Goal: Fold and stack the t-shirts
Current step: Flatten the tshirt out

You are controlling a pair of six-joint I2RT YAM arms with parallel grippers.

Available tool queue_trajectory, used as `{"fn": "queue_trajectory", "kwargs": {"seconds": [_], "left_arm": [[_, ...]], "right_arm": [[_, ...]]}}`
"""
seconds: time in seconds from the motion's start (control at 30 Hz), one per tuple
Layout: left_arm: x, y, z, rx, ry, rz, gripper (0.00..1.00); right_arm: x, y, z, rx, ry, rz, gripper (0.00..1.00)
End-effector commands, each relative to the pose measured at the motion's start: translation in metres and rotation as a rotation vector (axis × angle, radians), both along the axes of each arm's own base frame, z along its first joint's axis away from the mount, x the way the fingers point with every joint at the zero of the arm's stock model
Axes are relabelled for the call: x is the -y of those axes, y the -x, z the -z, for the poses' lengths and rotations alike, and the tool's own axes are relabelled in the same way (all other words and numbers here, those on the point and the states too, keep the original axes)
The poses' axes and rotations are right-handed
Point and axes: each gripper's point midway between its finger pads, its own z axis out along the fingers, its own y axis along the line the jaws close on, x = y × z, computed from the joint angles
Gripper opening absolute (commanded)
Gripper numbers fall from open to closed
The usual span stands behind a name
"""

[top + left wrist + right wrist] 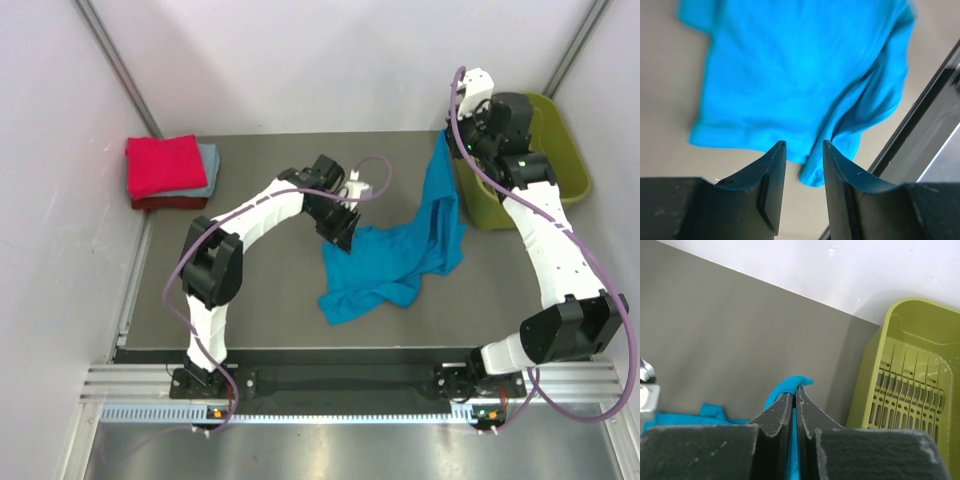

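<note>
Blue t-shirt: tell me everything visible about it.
The blue t-shirt is bright teal, soft and cotton-like, unfolded and rumpled. Most of it lies bunched on the grey table; one end is lifted toward the far right, pinched in the shut right gripper. The left gripper, jaws apart, is poised at its left edge.

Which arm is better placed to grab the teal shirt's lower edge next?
Likely left: the left fingers stand apart above an edge of the teal shirt lying on the table, while the right fingers are shut on a lifted part of it.
</note>
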Motion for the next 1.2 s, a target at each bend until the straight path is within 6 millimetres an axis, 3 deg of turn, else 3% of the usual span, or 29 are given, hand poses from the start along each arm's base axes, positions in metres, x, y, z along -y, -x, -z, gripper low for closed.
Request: {"fn": "queue_trajectory", "kwargs": {"seconds": [0.0, 0.07, 0.1, 0.13, 0.17, 0.33, 0.5, 0.6, 0.67, 0.7, 0.77, 0.8, 0.87, 0.9, 1.03, 1.17], "left_arm": [[0.018, -0.024, -0.081, 0.199, 0.143, 0.012, 0.40], [0.021, -0.037, -0.108, 0.274, 0.193, 0.003, 0.40], [0.022, -0.040, -0.122, 0.230, 0.222, -0.093, 0.40], [-0.053, -0.121, -0.122, 0.704, -0.204, -0.122, 0.99], [-0.069, -0.134, -0.132, 0.756, -0.265, -0.189, 0.01], [-0.091, -0.163, -0.186, 0.756, -0.097, -0.354, 0.00], [-0.115, -0.173, -0.198, 0.756, -0.070, -0.408, 0.00], [-0.101, -0.150, -0.177, 0.653, -0.004, -0.320, 0.00], [-0.090, -0.128, -0.170, 0.586, 0.047, -0.279, 0.28], [-0.087, -0.114, -0.149, 0.518, 0.038, -0.266, 0.35], [-0.083, -0.089, -0.137, 0.449, 0.050, -0.232, 0.48], [-0.079, -0.067, -0.114, 0.375, 0.027, -0.181, 0.52], [-0.079, -0.041, -0.097, 0.332, -0.007, -0.110, 0.54], [-0.080, -0.024, -0.072, 0.289, -0.038, -0.082, 0.54], [-0.085, 0.004, -0.027, 0.257, -0.112, 0.021, 0.54], [-0.074, 0.026, 0.020, 0.151, -0.186, 0.115, 0.52]], "right_arm": [[-0.002, -0.001, -0.044, 0.123, -0.025, -0.002, 0.00], [-0.003, -0.002, -0.045, 0.126, -0.031, -0.002, 0.00], [-0.003, -0.002, -0.045, 0.124, -0.031, -0.004, 0.00], [-0.003, -0.003, -0.046, 0.126, -0.031, -0.004, 0.00], [-0.002, -0.004, -0.047, 0.129, -0.031, -0.001, 0.00], [-0.003, -0.006, -0.048, 0.130, -0.033, -0.003, 0.00], [-0.004, -0.007, -0.047, 0.126, -0.035, -0.006, 0.00], [-0.004, -0.006, -0.043, 0.117, -0.029, -0.007, 0.00], [-0.003, -0.006, -0.037, 0.105, -0.022, -0.005, 0.00], [-0.003, -0.003, -0.037, 0.107, -0.021, -0.006, 0.00], [-0.003, 0.000, -0.034, 0.100, -0.017, -0.008, 0.00], [-0.001, 0.001, -0.034, 0.103, -0.015, -0.004, 0.00], [-0.001, 0.003, -0.031, 0.098, -0.008, -0.002, 0.00], [-0.001, 0.003, -0.030, 0.095, -0.007, -0.004, 0.00], [-0.001, 0.003, -0.022, 0.080, -0.005, -0.006, 0.00], [-0.003, 0.001, -0.018, 0.068, -0.008, -0.012, 0.00]]}}
